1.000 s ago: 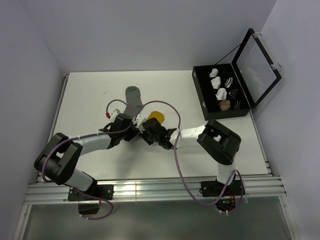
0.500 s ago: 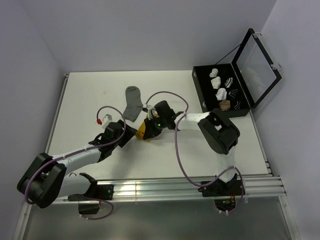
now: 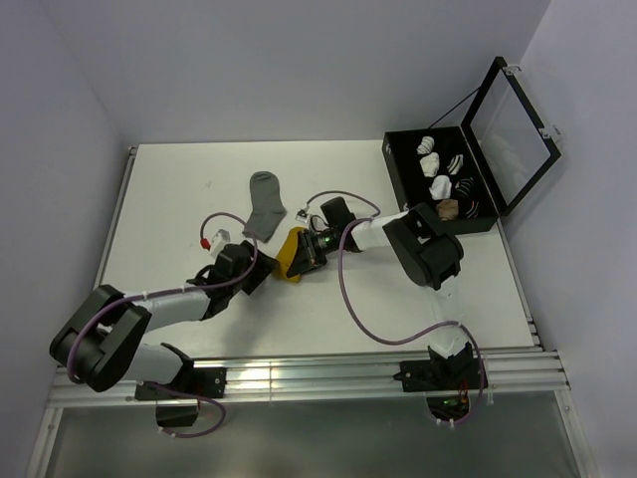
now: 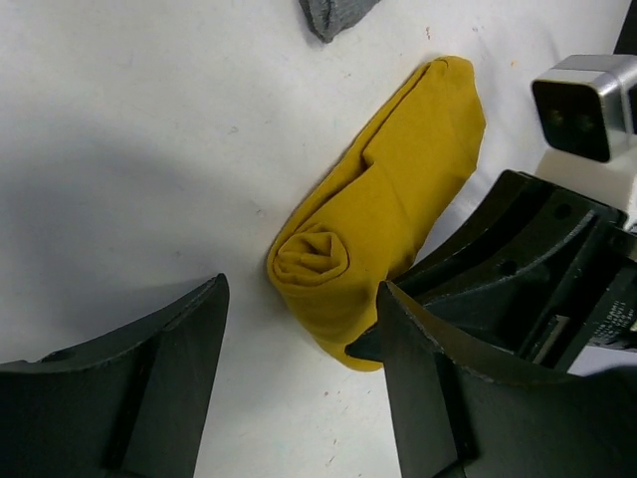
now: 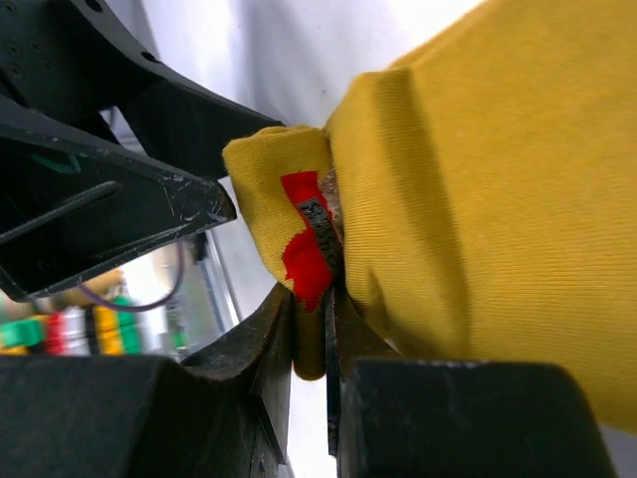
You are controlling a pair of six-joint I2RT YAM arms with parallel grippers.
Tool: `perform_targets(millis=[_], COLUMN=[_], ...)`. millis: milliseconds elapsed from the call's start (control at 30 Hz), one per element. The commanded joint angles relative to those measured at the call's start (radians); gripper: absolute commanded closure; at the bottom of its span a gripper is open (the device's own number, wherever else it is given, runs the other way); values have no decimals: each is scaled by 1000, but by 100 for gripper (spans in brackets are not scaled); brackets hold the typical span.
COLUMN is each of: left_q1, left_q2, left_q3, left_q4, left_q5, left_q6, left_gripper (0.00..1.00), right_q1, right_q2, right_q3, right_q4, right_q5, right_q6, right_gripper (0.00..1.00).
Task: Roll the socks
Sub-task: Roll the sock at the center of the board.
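Plainly the yellow sock (image 3: pixel 290 255) is the one being worked: it lies mid-table, just below the cuff end of the grey sock (image 3: pixel 266 203), which is flat, apart from it and untouched by either claw. The right claw (image 5: pixel 311 299) is pressed together on a fold of yellow fabric at the edge that carries the red mark (image 5: pixel 304 244) — a thin pinch, with only the cloth between the fingers. That hold looks meant to pin or pull the loose end so the roll does not spring open. From the left wrist view the sock's near end is wound into a tight spiral and the rest runs up and to the right as a folded band, so I judge the roll as begun but not finished. The left claw (image 4: pixel 302 289) is spread wide and grips nothing; its two fingers stand either side of the spiral end, one just left of it with bare table (image 4: pixel 119 149) between, the other close against the sock's right flank, beside the right claw's body. So the sock sits just ahead of the open jaws and partly between them — placed, I think, for closing on the roll or pushing it along. Whether the left fingers touch the fabric I cannot tell. The grey sock waits for its turn.
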Motion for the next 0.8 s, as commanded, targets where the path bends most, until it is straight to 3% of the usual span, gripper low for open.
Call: perform_targets(millis=[0,200,467,667,733,767], left_q1=[-8,-14,-17,-19,-19,-19], left_q2=[43,89,112,149,160,161], left_q3=[34,34,32,47,60,78], left_q4=[48,65,12,-4,-20,-32], left_q5=[18,19,-7,7,13,15], left_q6=[-10,-26,-42,-47,-29,-21], left_gripper=[34,35,47,72,80,83], right_q1=[-19,-34,-45,-45,-44,-42], right_q2=[46,74,85,53,31,4], right_q3=[-1,22,36,24,11,-5], right_q4=[26,16,21,6,4,9], right_q5=[-32,-44,-52,-25,-2,8], right_q6=[89,112,141,106,86,68], right_gripper=[100,100,100,100,97,91])
